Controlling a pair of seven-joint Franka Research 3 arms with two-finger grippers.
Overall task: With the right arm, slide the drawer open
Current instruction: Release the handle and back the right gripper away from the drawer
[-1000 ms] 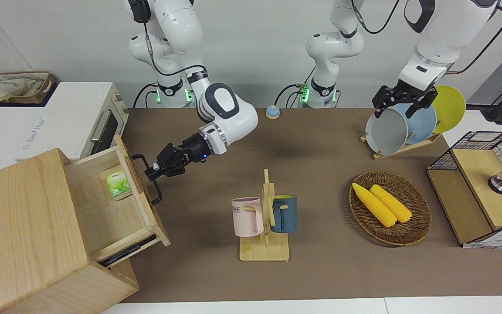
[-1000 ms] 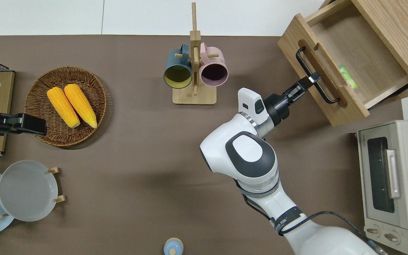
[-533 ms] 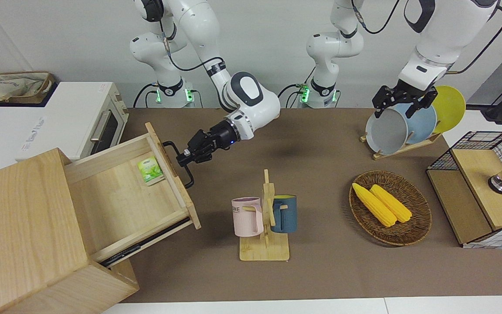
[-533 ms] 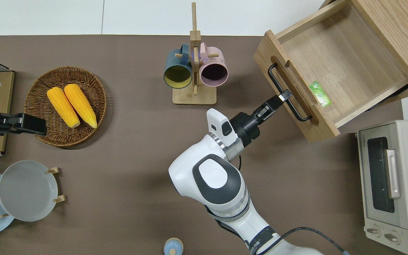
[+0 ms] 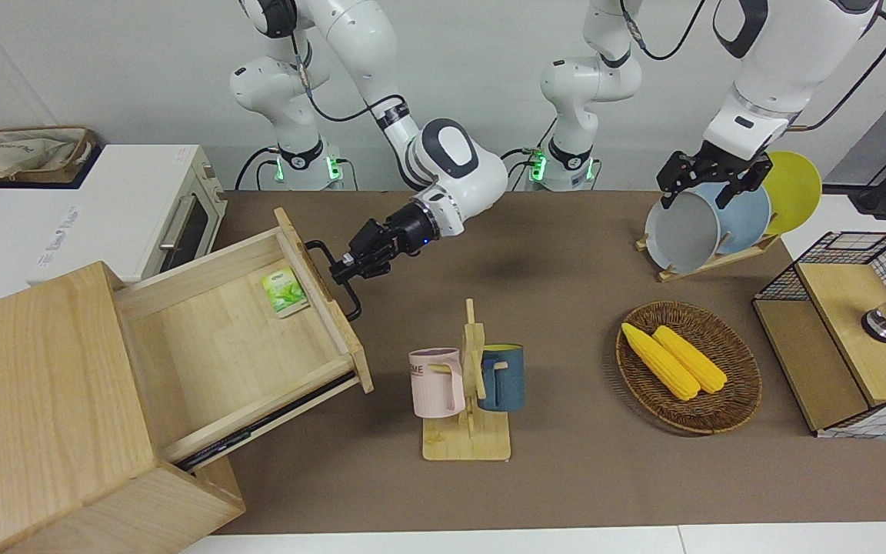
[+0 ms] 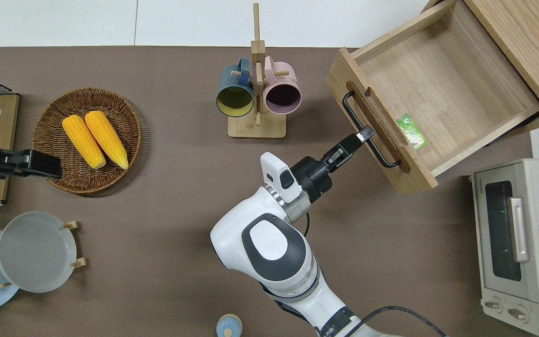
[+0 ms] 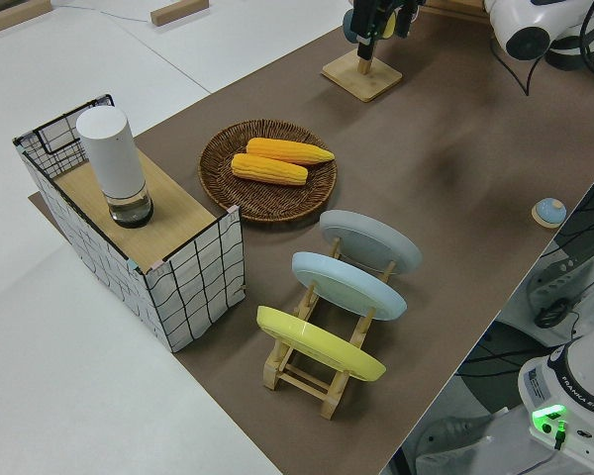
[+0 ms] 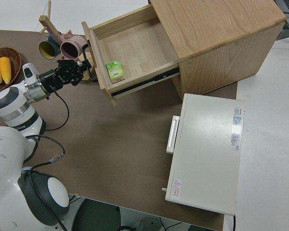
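The light-wood drawer (image 5: pixel 220 362) stands pulled far out of the pale wooden cabinet (image 5: pixel 35 400) at the right arm's end of the table. Its inside shows in the overhead view (image 6: pixel 442 79) and the right side view (image 8: pixel 135 45). A small green packet (image 5: pixel 283 291) lies in it against the front panel. My right gripper (image 5: pixel 341 271), blue light at the wrist, is shut on the middle of the black bar handle (image 5: pixel 321 252); the overhead view (image 6: pixel 362 136) and the right side view (image 8: pixel 83 67) show the same grip. My left gripper (image 5: pixel 695 196) is parked.
A wooden mug rack (image 5: pixel 467 431) with a pink and a blue mug stands close to the drawer's front corner. A white toaster oven (image 5: pixel 135 208) sits beside the cabinet, nearer to the robots. A wicker basket (image 5: pixel 735 400) of corn, a plate rack (image 5: pixel 720 258) and a wire-mesh rack (image 5: pixel 851 331) lie toward the left arm's end.
The drawer has slid steadily farther out of the cabinet, toward the table's middle. My right gripper moved with it, still shut on the handle. The green packet rode along.
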